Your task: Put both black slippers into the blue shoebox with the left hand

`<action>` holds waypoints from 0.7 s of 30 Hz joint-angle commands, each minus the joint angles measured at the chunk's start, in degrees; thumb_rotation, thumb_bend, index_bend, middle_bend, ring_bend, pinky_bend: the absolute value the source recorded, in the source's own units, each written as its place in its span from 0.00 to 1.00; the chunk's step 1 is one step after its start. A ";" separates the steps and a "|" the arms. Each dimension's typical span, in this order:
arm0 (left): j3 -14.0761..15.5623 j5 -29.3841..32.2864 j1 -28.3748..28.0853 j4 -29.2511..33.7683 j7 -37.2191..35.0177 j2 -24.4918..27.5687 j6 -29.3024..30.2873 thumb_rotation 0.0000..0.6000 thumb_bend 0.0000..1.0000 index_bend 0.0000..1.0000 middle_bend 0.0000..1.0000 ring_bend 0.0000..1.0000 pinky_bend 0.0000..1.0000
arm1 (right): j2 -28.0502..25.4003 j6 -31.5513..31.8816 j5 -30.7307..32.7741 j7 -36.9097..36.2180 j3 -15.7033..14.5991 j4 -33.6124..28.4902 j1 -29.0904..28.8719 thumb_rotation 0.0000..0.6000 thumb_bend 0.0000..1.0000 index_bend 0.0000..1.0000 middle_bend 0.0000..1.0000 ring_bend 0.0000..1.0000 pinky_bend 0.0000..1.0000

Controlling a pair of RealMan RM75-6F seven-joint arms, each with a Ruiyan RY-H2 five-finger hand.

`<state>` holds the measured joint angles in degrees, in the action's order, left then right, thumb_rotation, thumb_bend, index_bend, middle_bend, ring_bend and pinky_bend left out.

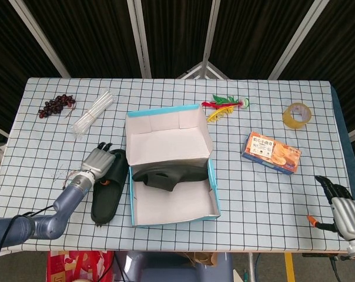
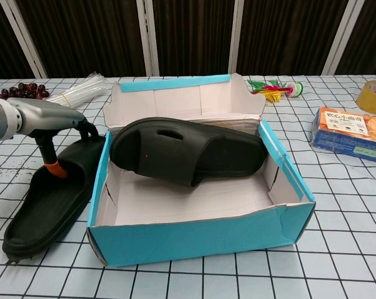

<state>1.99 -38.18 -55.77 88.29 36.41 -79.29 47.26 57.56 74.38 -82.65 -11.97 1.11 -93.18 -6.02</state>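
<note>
The blue shoebox (image 1: 213,182) (image 2: 288,169) stands open at the table's middle. One black slipper (image 1: 168,175) (image 2: 188,152) lies inside it, propped against the back wall. The other black slipper (image 1: 107,197) (image 2: 45,205) lies flat on the table against the box's left side. My left hand (image 1: 97,163) (image 2: 42,118) grips that slipper at its far end, with fingers hooked over the edge and the orange-tipped thumb pressed on the insole. My right hand (image 1: 340,205) hovers over the table's near right corner, fingers spread and holding nothing.
A bunch of dark grapes (image 1: 56,105) and a bundle of clear straws (image 1: 93,111) lie at the far left. A colourful toy (image 1: 224,106), a tape roll (image 1: 297,114) and an orange snack box (image 1: 271,152) sit to the right of the shoebox.
</note>
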 commanded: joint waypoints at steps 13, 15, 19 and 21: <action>0.28 -0.54 0.64 -0.38 0.39 -0.56 1.44 1.00 0.38 0.39 0.47 0.04 0.04 | -0.08 0.04 -0.23 -0.24 -0.12 0.01 0.04 1.00 0.22 0.07 0.10 0.15 0.11; 0.25 -0.61 0.74 -0.47 0.33 -0.58 1.52 1.00 0.40 0.42 0.49 0.04 0.04 | -0.07 0.04 -0.29 -0.26 -0.13 -0.01 0.03 1.00 0.22 0.07 0.10 0.15 0.11; -0.06 -1.05 1.09 -0.43 -0.16 -0.26 1.97 1.00 0.42 0.50 0.52 0.06 0.04 | -0.08 -0.07 -0.22 -0.24 -0.11 0.02 -0.02 1.00 0.22 0.07 0.10 0.15 0.11; -0.28 -1.41 1.31 -0.20 -0.54 0.09 2.24 1.00 0.43 0.53 0.54 0.07 0.04 | -0.09 -0.08 -0.25 -0.26 -0.12 -0.02 -0.04 1.00 0.22 0.07 0.10 0.15 0.11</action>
<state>1.81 -39.46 -54.56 87.99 36.01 -79.33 49.38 57.47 74.30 -82.90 -12.23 0.99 -93.20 -6.05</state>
